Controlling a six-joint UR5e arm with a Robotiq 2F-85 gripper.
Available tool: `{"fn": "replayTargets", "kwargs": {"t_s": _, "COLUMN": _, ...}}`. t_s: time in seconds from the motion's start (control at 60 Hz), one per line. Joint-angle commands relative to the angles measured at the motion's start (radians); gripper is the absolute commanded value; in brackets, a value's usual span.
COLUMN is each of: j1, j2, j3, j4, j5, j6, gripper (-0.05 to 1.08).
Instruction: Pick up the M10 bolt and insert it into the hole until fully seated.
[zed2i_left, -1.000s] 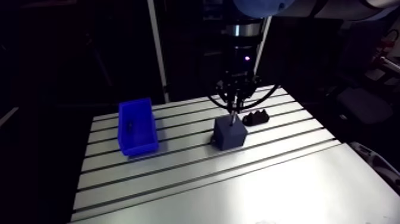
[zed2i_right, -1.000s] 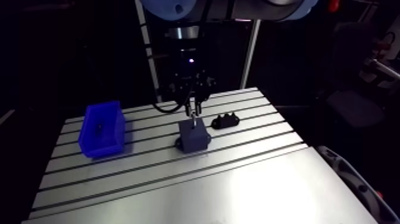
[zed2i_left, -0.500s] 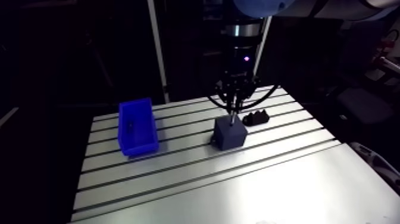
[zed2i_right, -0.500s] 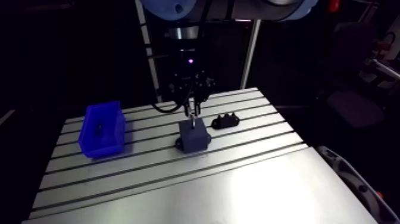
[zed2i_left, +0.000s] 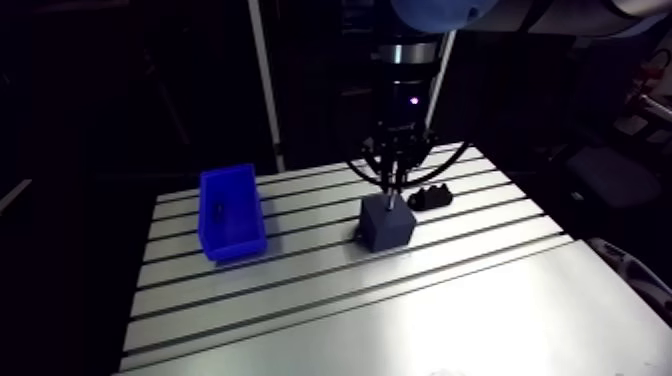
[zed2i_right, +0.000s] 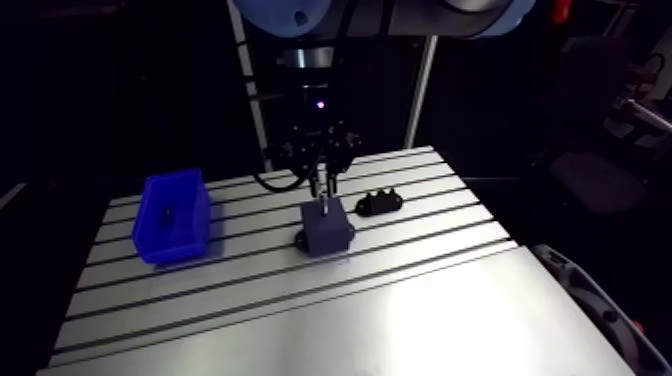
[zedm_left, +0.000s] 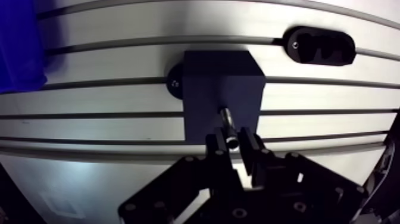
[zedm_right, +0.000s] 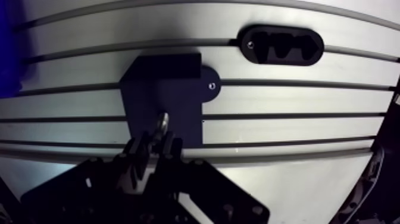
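A dark blue block (zedm_left: 220, 83) stands on the slotted aluminium table (zed2i_left: 400, 310), just ahead of and under my gripper (zedm_left: 234, 142). The gripper is shut on the M10 bolt (zedm_left: 227, 122), a short silver shaft pinched between the two fingertips (zedm_left: 217, 146). The bolt's free end points down at the block's top face. Whether its tip sits in a hole is hidden. In the arm view the gripper (zed2i_left: 392, 183) hangs straight down over the block (zed2i_left: 387, 222) near the table's back middle.
A blue bin (zed2i_left: 232, 212) stands left of the block with a small dark item inside. A black fixture (zed2i_left: 430, 196) with notches lies just right of the block. Long slots run across the table.
The gripper with the bolt has shifted only very slightly above the block. Block, bin and fixture have stayed where they were.
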Motion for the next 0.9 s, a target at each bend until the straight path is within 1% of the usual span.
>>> {"fn": "replayTargets", "kwargs": {"t_s": 0.017, "j1": 0.0, "j2": 0.002, "j3": 0.002, "j4": -0.002, "j5": -0.001, "j6": 0.0, "gripper": 1.08}}
{"fn": "replayTargets", "kwargs": {"t_s": 0.367, "j1": 0.0, "j2": 0.011, "j3": 0.005, "j4": -0.004, "j5": -0.001, "j6": 0.001, "gripper": 1.08}}
{"fn": "replayTargets", "kwargs": {"t_s": 0.4, "j1": 0.0, "j2": 0.012, "j3": 0.008, "j4": -0.004, "j5": -0.004, "j6": 0.002, "gripper": 1.08}}
{"fn": "replayTargets", "kwargs": {"t_s": 0.483, "j1": 0.0, "j2": 0.018, "j3": 0.008, "j4": -0.005, "j5": -0.004, "j6": 0.002, "gripper": 1.08}}
{"fn": "replayTargets", "kwargs": {"t_s": 0.55, "j1": -0.001, "j2": 0.018, "j3": 0.011, "j4": -0.008, "j5": -0.004, "j6": 0.003, "gripper": 1.06}}
{"fn": "replayTargets", "kwargs": {"t_s": 0.567, "j1": -0.002, "j2": 0.018, "j3": 0.011, "j4": -0.007, "j5": -0.005, "j6": 0.003, "gripper": 1.0}}
{"fn": "replayTargets", "kwargs": {"t_s": 0.583, "j1": -0.002, "j2": 0.018, "j3": 0.011, "j4": -0.007, "j5": -0.005, "j6": 0.003, "gripper": 1.0}}
{"fn": "replayTargets", "kwargs": {"t_s": 0.6, "j1": -0.002, "j2": 0.018, "j3": 0.011, "j4": -0.007, "j5": -0.008, "j6": 0.003, "gripper": 0.87}}
{"fn": "replayTargets", "kwargs": {"t_s": 0.617, "j1": -0.002, "j2": 0.018, "j3": 0.011, "j4": -0.007, "j5": -0.008, "j6": 0.003, "gripper": 0.87}}
{"fn": "replayTargets", "kwargs": {"t_s": 0.633, "j1": -0.002, "j2": 0.018, "j3": 0.011, "j4": -0.007, "j5": -0.008, "j6": 0.003, "gripper": 0.59}}
{"fn": "replayTargets", "kwargs": {"t_s": 0.65, "j1": -0.002, "j2": 0.018, "j3": 0.011, "j4": -0.005, "j5": -0.009, "j6": 0.002, "gripper": 0.25}}
{"fn": "replayTargets", "kwargs": {"t_s": 0.667, "j1": -0.002, "j2": 0.018, "j3": 0.011, "j4": -0.005, "j5": -0.009, "j6": 0.002, "gripper": 0.25}}
{"fn": "replayTargets", "kwargs": {"t_s": 0.683, "j1": -0.002, "j2": 0.018, "j3": 0.011, "j4": -0.005, "j5": -0.009, "j6": 0.0, "gripper": 0.02}}
{"fn": "replayTargets", "kwargs": {"t_s": 0.75, "j1": -0.003, "j2": 0.014, "j3": 0.018, "j4": -0.008, "j5": -0.004, "j6": -0.003, "gripper": 0.0}}
{"fn": "replayTargets", "kwargs": {"t_s": 0.9, "j1": -0.003, "j2": -0.001, "j3": 0.02, "j4": -0.008, "j5": -0.001, "j6": -0.005, "gripper": 0.0}}
